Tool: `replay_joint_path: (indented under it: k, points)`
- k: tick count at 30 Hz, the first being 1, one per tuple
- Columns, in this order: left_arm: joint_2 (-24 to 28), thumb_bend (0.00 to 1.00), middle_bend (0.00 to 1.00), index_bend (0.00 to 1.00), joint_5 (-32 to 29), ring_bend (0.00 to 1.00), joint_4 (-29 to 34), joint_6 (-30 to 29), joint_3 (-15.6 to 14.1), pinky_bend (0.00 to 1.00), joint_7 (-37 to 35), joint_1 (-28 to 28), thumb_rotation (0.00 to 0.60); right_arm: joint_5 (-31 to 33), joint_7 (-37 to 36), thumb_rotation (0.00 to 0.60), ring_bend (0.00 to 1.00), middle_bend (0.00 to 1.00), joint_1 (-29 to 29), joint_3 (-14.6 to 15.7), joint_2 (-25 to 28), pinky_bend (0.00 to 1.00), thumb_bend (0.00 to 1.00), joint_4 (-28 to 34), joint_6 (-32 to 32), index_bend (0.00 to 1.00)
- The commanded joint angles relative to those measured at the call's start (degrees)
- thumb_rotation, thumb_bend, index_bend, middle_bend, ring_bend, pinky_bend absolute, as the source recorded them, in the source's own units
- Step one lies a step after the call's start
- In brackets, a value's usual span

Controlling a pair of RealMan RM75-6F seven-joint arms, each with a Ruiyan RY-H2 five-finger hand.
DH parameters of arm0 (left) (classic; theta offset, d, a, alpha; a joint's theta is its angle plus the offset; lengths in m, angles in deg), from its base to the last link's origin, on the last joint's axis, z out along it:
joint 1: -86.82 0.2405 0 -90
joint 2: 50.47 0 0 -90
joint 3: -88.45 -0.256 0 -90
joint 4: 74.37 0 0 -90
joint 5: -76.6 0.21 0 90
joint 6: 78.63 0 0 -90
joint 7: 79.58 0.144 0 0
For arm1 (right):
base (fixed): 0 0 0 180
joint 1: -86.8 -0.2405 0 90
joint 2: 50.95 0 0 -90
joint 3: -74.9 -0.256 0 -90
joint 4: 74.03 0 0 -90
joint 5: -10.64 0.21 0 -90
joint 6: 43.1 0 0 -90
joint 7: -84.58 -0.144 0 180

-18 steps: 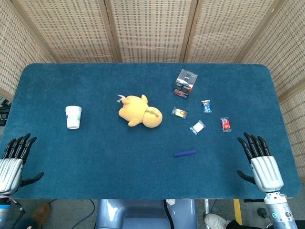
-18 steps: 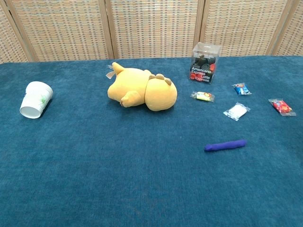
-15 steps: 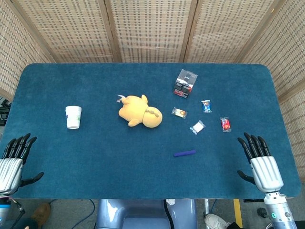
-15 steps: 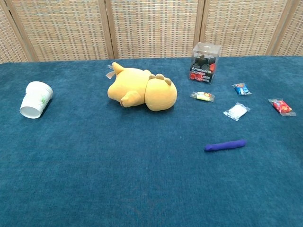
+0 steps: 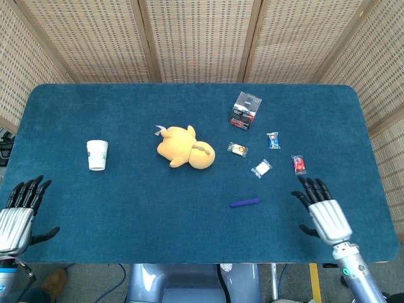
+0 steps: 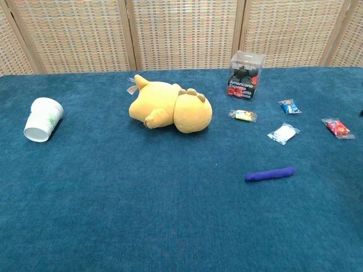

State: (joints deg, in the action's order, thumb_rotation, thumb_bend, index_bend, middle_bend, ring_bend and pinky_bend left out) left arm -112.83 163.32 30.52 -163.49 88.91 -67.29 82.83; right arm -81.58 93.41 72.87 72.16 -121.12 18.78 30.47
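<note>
The right robot hand (image 5: 320,211) lies over the near right part of the tabletop (image 5: 126,208), palm down, fingers spread and holding nothing. The thing nearest its fingertips is the red candy packet (image 5: 298,165), which lies flat on the blue cloth just beyond them, not touched; the chest view shows the same packet (image 6: 337,127) at the right edge of the frame. To the left of that packet lies a white candy packet (image 5: 261,168), and farther back a blue candy packet (image 5: 273,140), each apart from the others. A yellow candy packet (image 5: 237,149) lies to the left of the white one. A purple stick (image 5: 244,202) lies on the cloth well to the left of the right robot hand, nearer the front edge than the packets.

Behind the packets stands a clear box (image 5: 245,110) with dark and red contents; the chest view shows printed lettering on its front. A yellow plush toy (image 5: 185,147) lies on its side near the middle of the tabletop. A white paper cup (image 5: 97,154) lies tipped over at the left, its mouth toward the back.

The left robot hand (image 5: 19,211) sits at the near left corner, fingers apart and holding nothing, well apart from the cup. Only a fingertip of the right hand shows in the chest view. Woven screen panels (image 5: 202,38) stand behind the tabletop.
</note>
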Motion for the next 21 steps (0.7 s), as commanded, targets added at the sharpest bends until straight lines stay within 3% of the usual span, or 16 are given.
replay_joint_path:
  k: [1, 8, 21]
  points:
    - [-0.60, 0.00, 0.00, 0.00, -1.19, 0.00, 0.01, 0.59, 0.42, 0.00, 1.16, -0.30, 0.600, 0.67, -1.54, 0.600, 0.00, 0.00, -6.58, -1.26, -2.16, 0.00, 0.20, -1.58, -8.94, 0.35]
    - [-2.18, 0.00, 0.00, 0.00, -3.47, 0.00, -0.66, 2.02, 1.07, 0.00, 4.12, -1.10, 0.600, 5.92, -3.20, 0.600, 0.00, 0.01, -13.28, -3.01, -7.16, 0.00, 0.38, -5.15, -19.85, 0.40]
    - [-3.58, 0.00, 0.00, 0.00, -6.23, 0.00, -1.19, 3.54, 1.57, 0.00, 6.93, -1.94, 0.600, 11.88, -0.58, 0.600, 0.00, 0.01, -17.62, -4.57, -14.99, 0.00, 0.51, -11.08, -24.36, 0.41]
